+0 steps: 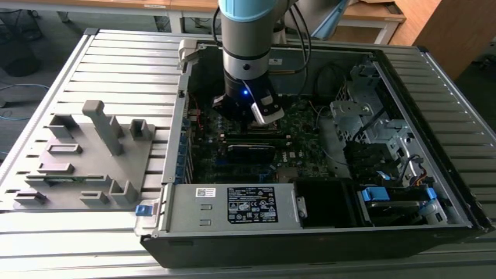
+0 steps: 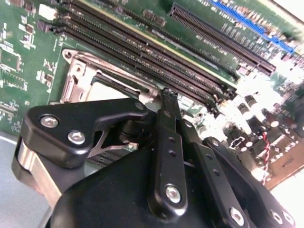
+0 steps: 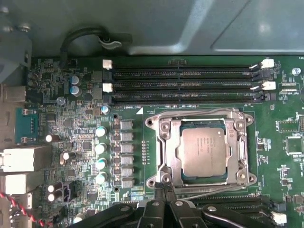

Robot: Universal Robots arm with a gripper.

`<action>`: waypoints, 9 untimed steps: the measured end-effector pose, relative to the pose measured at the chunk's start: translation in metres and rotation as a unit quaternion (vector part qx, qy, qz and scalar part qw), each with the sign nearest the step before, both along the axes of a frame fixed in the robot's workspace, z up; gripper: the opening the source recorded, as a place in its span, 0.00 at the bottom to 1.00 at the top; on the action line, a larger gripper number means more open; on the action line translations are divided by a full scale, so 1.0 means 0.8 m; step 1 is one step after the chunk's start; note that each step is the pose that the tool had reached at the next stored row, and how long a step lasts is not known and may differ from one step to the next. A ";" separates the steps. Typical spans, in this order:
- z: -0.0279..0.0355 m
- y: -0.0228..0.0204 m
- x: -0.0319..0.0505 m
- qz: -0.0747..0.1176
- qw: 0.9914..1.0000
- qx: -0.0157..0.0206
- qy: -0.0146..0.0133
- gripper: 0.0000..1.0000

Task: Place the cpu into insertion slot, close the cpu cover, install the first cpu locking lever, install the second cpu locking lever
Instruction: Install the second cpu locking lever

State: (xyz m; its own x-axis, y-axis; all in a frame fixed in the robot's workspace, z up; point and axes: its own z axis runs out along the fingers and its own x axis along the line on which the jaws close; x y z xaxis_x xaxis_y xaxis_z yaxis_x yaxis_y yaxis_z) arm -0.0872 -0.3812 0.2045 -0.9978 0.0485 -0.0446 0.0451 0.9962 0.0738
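Observation:
In the first wrist view the cpu point(image 3: 204, 151), a grey metal square, lies flat inside the insertion slot point(image 3: 159, 164). The silver cpu cover point(image 3: 238, 147) lies down around it, its cut-out framing the chip. One thin wire locking lever point(image 3: 204, 112) runs along the slot's edge beside the memory slots; another point(image 3: 213, 192) runs along the opposite edge. My gripper point(image 3: 164, 183) is shut, its black tips together at that second lever's end, and I cannot tell whether they touch it. In the second wrist view the gripper point(image 2: 168, 95) sits just off the slot's silver rim point(image 2: 76, 80). In the exterior view the gripper point(image 1: 259, 119) hangs inside the open computer case.
Long black memory slots point(image 3: 185, 85) lie beside the socket, and a row of capacitors point(image 3: 100, 147) stands close by. The case point(image 1: 166, 145) walls, a drive cage point(image 1: 356, 116) and a labelled power supply point(image 1: 252, 206) ring the board. A grey fixture plate point(image 1: 85, 157) lies at the exterior view's left.

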 end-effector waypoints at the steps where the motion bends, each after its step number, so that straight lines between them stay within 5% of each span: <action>1: 0.0002 -0.0018 0.000 0.000 1.000 0.000 0.000 0.11; 6: 0.0002 -0.0093 0.000 0.000 1.000 0.000 0.000 0.11; 9: -0.0004 -0.0140 0.000 0.000 1.000 0.009 0.000 0.11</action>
